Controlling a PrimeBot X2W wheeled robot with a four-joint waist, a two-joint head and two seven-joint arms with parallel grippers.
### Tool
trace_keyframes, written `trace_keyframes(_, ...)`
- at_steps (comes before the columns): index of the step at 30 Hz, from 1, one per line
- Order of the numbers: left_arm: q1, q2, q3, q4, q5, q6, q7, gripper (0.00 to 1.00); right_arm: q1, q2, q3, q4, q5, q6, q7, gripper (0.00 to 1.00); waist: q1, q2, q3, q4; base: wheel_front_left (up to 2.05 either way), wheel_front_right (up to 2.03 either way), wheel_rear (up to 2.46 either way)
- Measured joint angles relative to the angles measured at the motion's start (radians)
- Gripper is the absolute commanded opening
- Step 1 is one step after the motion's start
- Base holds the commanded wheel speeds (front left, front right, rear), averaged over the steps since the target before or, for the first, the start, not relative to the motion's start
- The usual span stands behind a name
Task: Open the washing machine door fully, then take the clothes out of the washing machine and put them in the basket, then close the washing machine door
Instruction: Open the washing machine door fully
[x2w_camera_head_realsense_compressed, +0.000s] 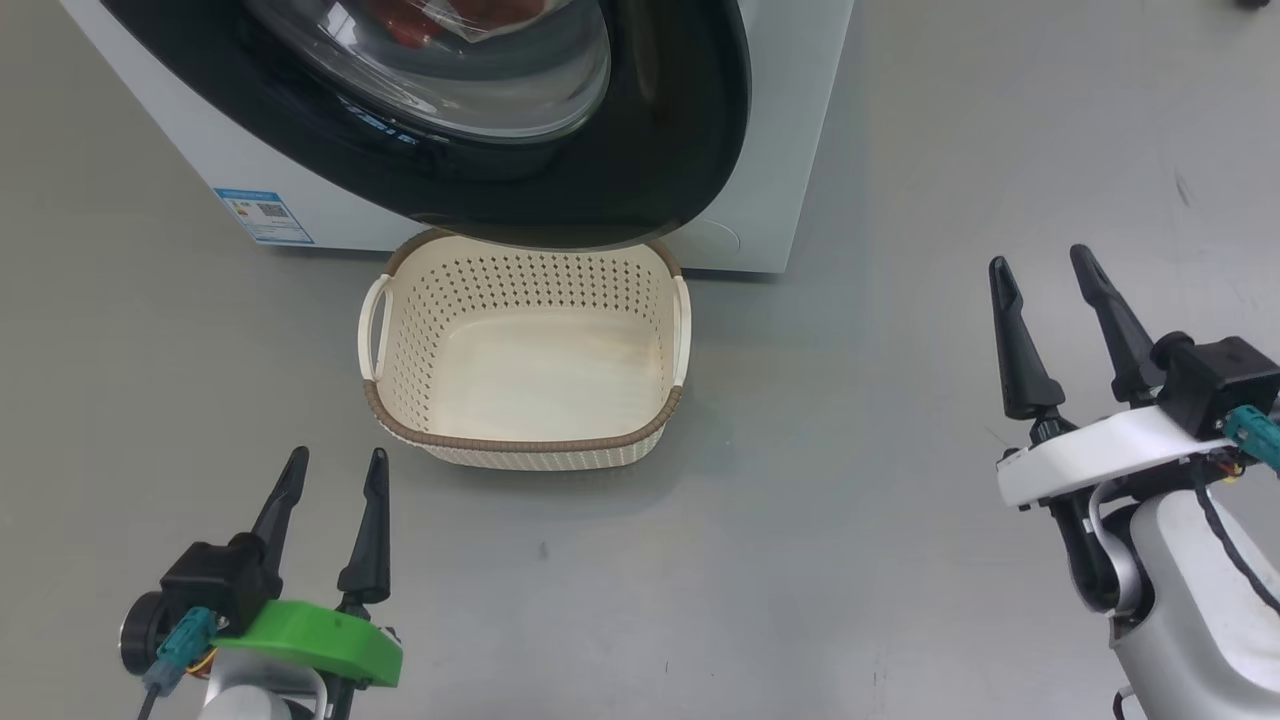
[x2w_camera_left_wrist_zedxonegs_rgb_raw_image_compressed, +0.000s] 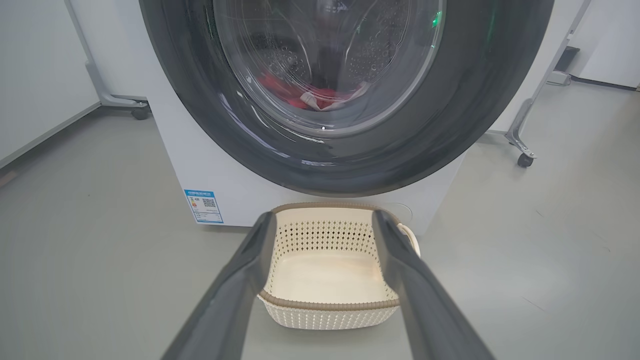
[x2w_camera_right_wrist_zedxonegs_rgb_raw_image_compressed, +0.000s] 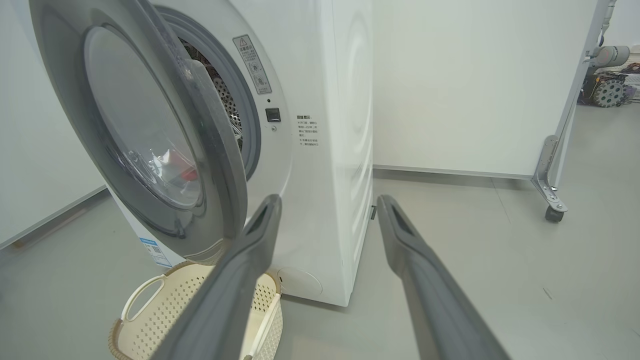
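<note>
Washing machine (x2w_camera_head_realsense_compressed: 780, 150): we see a white front-loader standing on the grey floor (x2w_camera_head_realsense_compressed: 850, 480), at the upper left and centre of the head view.
Blue label (x2w_camera_head_realsense_compressed: 262, 215): a small sticker low on the machine's front, to the left of the door.
Left fingers (x2w_camera_head_realsense_compressed: 372, 520): we find them at the lower left, spread wide and holding nothing. They hang over the floor, short of the basket's near left corner and pointing towards the machine.
Clothes (x2w_camera_left_wrist_zedxonegs_rgb_raw_image_compressed: 320, 97): red fabric with white trim lies low in the drum. We see it through the door's glass.
Washing machine door (x2w_camera_head_realsense_compressed: 680, 150): a round door with a glossy black rim and a bulging clear centre. In the right wrist view we see it swung partly out from the front, leaving a gap that shows the grey seal (x2w_camera_right_wrist_zedxonegs_rgb_raw_image_compressed: 252, 120) and the perforated drum (x2w_camera_right_wrist_zedxonegs_rgb_raw_image_compressed: 226, 102).
Basket (x2w_camera_head_realsense_compressed: 520, 440): a cream perforated basket with a brown rim, on the floor just before the machine. Its far rim sits under the door's lower edge, and its whole inner bottom shows.
Right fingers (x2w_camera_head_realsense_compressed: 1012, 340): we find them at the far right, spread wide and holding nothing. They hang over the floor, well apart from the basket and the door.
</note>
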Motion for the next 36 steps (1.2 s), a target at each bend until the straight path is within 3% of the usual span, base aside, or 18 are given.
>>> trace_keyframes(11,-0.033,-0.001,-0.034,0.001,-0.003,0.0,0.0,1.0,-0.156,-0.027,-0.034,0.018,0.041,0.035,0.07,0.99,0.0,0.0,0.047,0.033,0.0,0.0,0.0)
trace_keyframes(12,-0.036,-0.001,-0.039,0.001,-0.003,0.0,0.0,1.0,-0.171,-0.031,-0.034,0.024,0.042,0.036,0.079,0.66,0.0,0.0,0.051,0.036,0.0,0.0,0.0)
trace_keyframes(13,-0.04,-0.001,-0.045,0.001,-0.003,0.0,0.0,1.0,-0.184,-0.036,-0.035,0.029,0.044,0.04,0.087,0.25,0.0,0.0,0.055,0.041,0.0,0.0,0.0)
trace_keyframes(14,-0.044,-0.001,-0.049,0.001,-0.003,0.0,0.0,1.0,-0.196,-0.039,-0.038,0.035,0.05,0.046,0.093,0.0,0.0,0.0,0.058,0.045,0.0,0.0,0.0)
trace_keyframes(22,-0.071,-0.002,-0.065,0.006,-0.018,0.0,0.0,1.0,-0.309,0.006,-0.114,0.089,0.194,0.06,0.163,0.0,0.0,0.0,0.092,0.087,0.0,0.0,0.0)
trace_keyframes(30,-0.097,-0.005,-0.085,0.021,-0.04,0.0,0.0,1.0,-0.4,0.14,-0.252,0.158,0.523,0.06,0.28,0.0,0.0,0.0,0.123,0.131,0.0,0.0,0.0)
trace_keyframes(36,-0.102,-0.007,-0.092,0.032,-0.052,0.0,0.0,1.0,-0.495,0.143,-0.308,0.198,0.642,0.049,0.373,0.0,0.0,0.0,0.141,0.167,0.0,0.0,0.0)
